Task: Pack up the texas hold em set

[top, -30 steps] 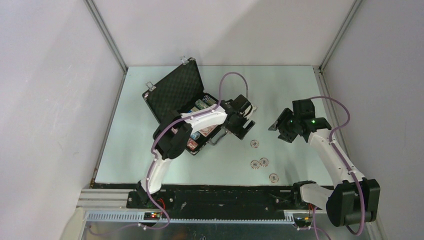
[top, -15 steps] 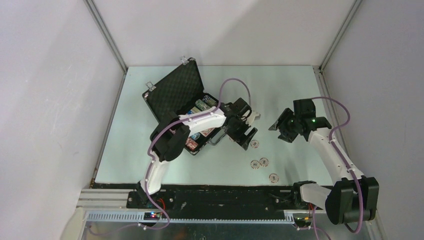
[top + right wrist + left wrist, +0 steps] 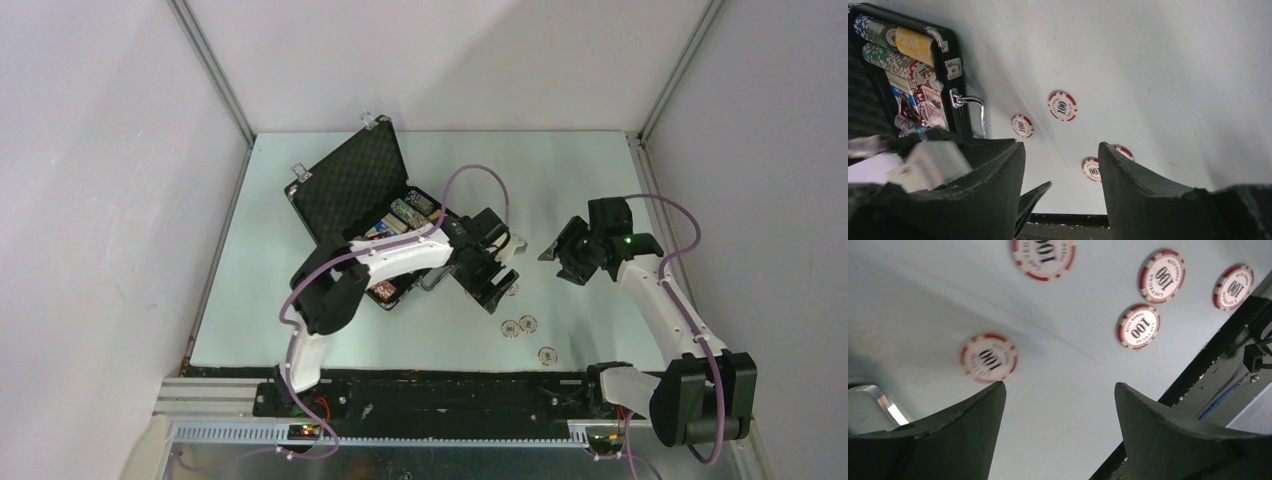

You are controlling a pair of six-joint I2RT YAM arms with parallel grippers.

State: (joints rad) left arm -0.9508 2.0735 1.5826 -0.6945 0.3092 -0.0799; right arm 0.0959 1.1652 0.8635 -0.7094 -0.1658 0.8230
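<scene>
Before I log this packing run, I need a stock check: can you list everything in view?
case: one, black with a silver handle, open with the lid raised, left of the table's centre.
chip rows: several; blue, green and yellow; lying in the case.
card decks: count unclear, in the case beside the chip rows.
loose chips: five, red and white, marked 100, flat on the table to the right of the case.
table: one, pale green, under everything.
left gripper: one, black, open and empty, above the loose chips.
right gripper: one, black, open and empty, raised to the right of the loose chips.
</scene>
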